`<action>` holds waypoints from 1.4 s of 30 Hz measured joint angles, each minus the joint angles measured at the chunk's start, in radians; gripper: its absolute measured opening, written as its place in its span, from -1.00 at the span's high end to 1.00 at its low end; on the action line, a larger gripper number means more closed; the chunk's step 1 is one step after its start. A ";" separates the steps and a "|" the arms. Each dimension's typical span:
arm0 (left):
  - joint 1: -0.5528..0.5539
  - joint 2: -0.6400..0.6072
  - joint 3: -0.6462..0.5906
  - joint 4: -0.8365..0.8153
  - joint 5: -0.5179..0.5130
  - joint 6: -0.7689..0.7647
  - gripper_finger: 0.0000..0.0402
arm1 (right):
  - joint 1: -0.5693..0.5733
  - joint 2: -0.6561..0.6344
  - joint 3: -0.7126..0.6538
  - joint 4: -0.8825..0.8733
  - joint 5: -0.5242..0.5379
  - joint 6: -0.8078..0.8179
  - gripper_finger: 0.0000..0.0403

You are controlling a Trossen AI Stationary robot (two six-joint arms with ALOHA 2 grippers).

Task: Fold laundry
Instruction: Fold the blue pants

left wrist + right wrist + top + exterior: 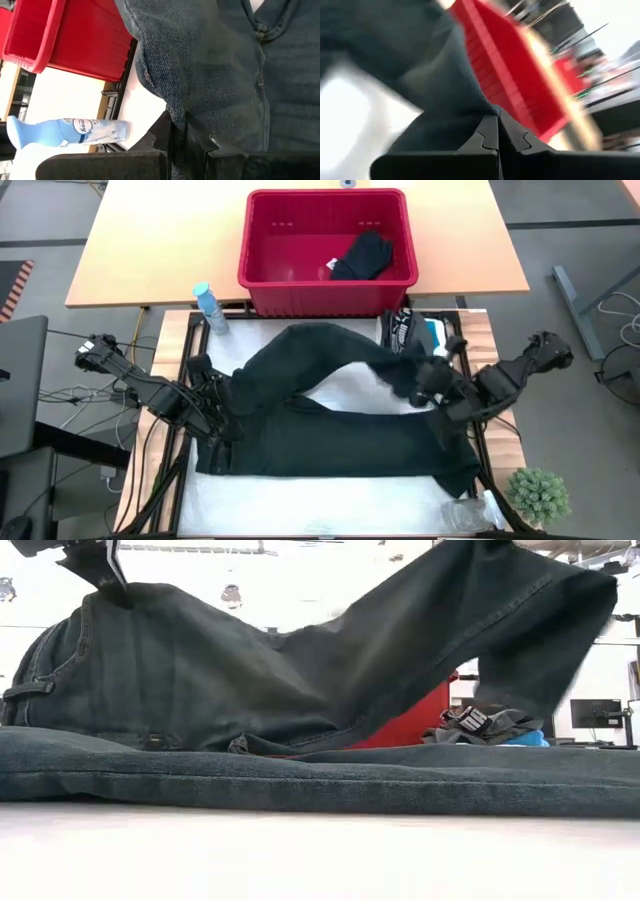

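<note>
My left fingers (177,145) pinch the waistband of the trousers (330,410); my right fingers (497,135) clamp the raised leg, carrying it over the leg lying flat on the desk (300,510) below. This first fold looks half made. Beyond my fingers, black clothes (362,255) wait in the basket (270,260).

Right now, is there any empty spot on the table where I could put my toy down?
The trousers cover most of the white mat. Bare strips remain along the mat's near edge, below the lower leg, and a small patch inside the leg's arch. The far right corner is crowded with folded clothes; the spray bottle stands far left.
</note>
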 joint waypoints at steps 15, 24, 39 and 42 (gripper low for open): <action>-0.011 0.082 0.000 0.011 0.126 0.048 0.94 | 0.056 -0.075 -0.469 -0.027 -0.697 0.627 0.91; -0.060 0.272 0.016 -0.004 0.133 0.177 0.94 | 0.031 -0.023 -0.624 -0.012 -0.824 0.617 0.91; -0.208 0.308 0.235 0.039 0.237 0.080 0.94 | 0.165 -0.013 -0.625 -0.025 -0.853 0.742 0.91; -0.233 0.331 0.197 0.037 0.238 0.005 0.94 | 0.200 -0.012 -0.623 -0.025 -0.854 0.766 0.91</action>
